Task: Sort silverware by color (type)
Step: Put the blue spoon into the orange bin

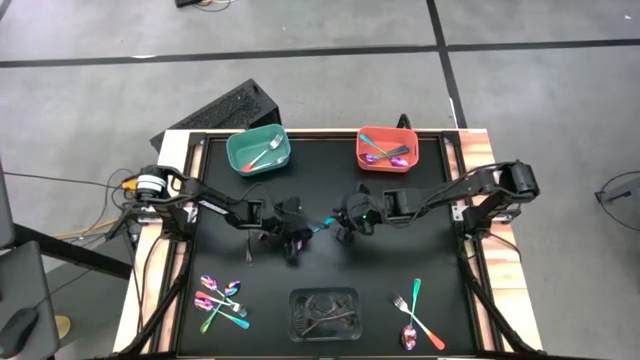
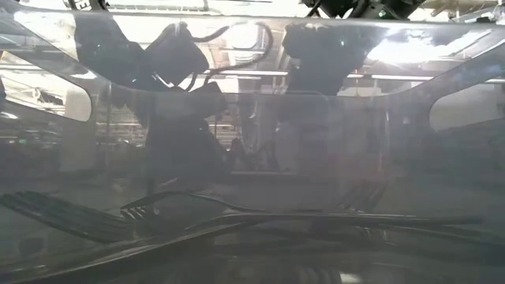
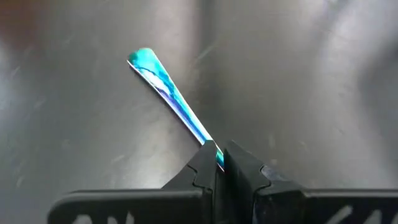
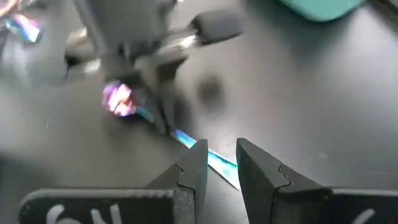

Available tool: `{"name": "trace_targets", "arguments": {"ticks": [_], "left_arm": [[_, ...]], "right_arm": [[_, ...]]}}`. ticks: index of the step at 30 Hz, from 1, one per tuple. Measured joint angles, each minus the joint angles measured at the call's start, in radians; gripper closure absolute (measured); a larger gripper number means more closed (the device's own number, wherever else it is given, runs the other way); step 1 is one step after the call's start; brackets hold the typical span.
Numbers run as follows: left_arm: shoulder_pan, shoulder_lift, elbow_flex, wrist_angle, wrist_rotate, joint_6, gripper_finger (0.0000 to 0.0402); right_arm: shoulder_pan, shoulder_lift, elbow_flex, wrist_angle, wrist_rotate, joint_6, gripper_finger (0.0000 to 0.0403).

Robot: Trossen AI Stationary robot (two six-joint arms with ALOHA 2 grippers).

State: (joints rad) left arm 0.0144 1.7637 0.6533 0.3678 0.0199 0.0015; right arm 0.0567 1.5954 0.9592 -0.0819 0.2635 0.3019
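Sorted so far, teal bin (image 1: 258, 150): it sits at the far left of the tabletop (image 1: 420, 250) and holds one piece, a fork by the look of it.
Sorted so far, red bin (image 1: 387, 148): it sits at the far right and holds a couple of iridescent pieces, apparently spoons.
Piece in hand: a teal-handled utensil (image 1: 322, 226) hangs mid-tabletop between the two arms; its rainbow head (image 4: 119, 99) shows in the right wrist view, on the left arm's side, and its type is too blurred to tell.
Left pincer (image 3: 220, 157): clamped together on the utensil near its head, the handle (image 3: 168, 90) sticking out beyond the tips.
Right pincer (image 4: 216, 160): fingers apart, straddling the handle's free end without pressing it, as far as I can tell.
Step, as I judge it: a hand-over between the arms, with the left arm now the holder.
Left to sort, near left: a cluster of pieces (image 1: 222, 301), pink and green handles among them.
Left to sort, near right: a few more (image 1: 417, 315), including a green-handled spoon and an orange-handled fork.
Not part of the job: the clear tray (image 1: 324, 314) of dull grey cutlery at the near middle.
Progress, my estimate: under halfway; most pieces lie unsorted.
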Motion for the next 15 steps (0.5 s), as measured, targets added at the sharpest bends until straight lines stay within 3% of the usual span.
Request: {"name": "trace_targets", "arguments": {"ticks": [5,15], "left_arm": [[-0.024,0.002,0.030,-0.007,0.017,0.153,0.0401],[-0.032,0.004,0.077,0.002,-0.006,0.262,0.0401]], "right_arm": [[0.018,0.071,0.001,0.068,-0.109,-0.107,0.0300],[0.033,0.228,0.030,0.143,-0.152,-0.197,0.0300]]}}
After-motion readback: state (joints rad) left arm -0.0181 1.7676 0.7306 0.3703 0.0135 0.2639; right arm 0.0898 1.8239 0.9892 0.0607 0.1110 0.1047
